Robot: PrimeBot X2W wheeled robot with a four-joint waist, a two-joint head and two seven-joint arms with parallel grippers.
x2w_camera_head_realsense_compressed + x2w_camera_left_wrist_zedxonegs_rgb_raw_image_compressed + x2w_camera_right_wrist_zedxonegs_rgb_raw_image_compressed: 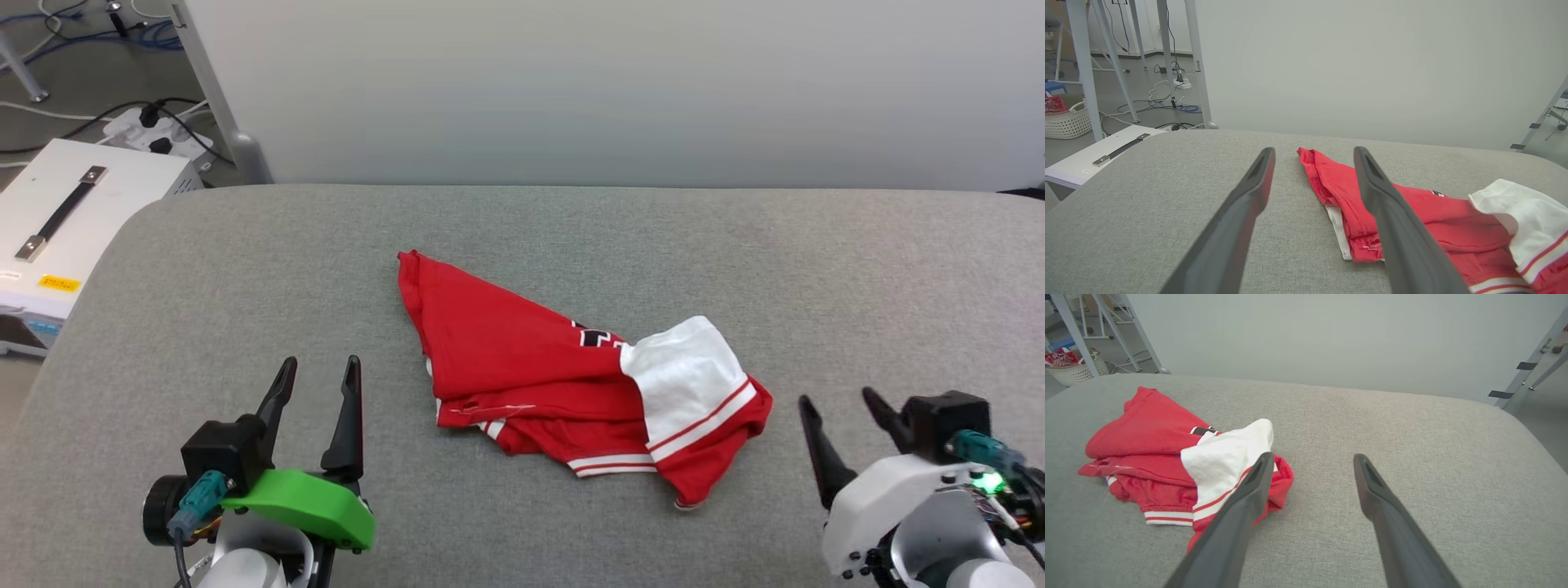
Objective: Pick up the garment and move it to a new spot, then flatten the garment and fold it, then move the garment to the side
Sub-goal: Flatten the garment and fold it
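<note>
Garment (522, 367) lies crumpled near the middle of the desk (204, 269), a little closer to the near edge than the far one. The desk top is grey woven cloth with rounded corners. The shirt is bunched and folded over itself, not flat. One red corner points toward the far-left corner of the desk, and the bulk heaps toward the near-right. A white sleeve (686, 371) is flopped on top at the right end, its red-and-white striped cuff facing the near edge. A scrap of black lettering (594, 335) with a white outline peeks out from under the sleeve's far side. More striped trim shows along the near hem. My left pincer (321, 363) hovers by the near edge, left of the garment and apart from it. It is released, fingers spread wide with nothing between them. In the left wrist view the red corner sits beyond the gap, and my right-hand finger crosses in front of the cloth. My right pincer (836, 398) hovers by the near edge on the garment's right, just beside the bulging red hem. In the head view bare grey shows between the two. It too is released, fingers well apart and empty. Off the desk's left edge stands a white case (98, 204) with a black strap handle. Behind it on the floor are a power strip (155, 131) and loose cables. A pale panel (612, 90) stands along the far edge. A white basket (1067, 120) sits on the floor farther off in the left wrist view.
</note>
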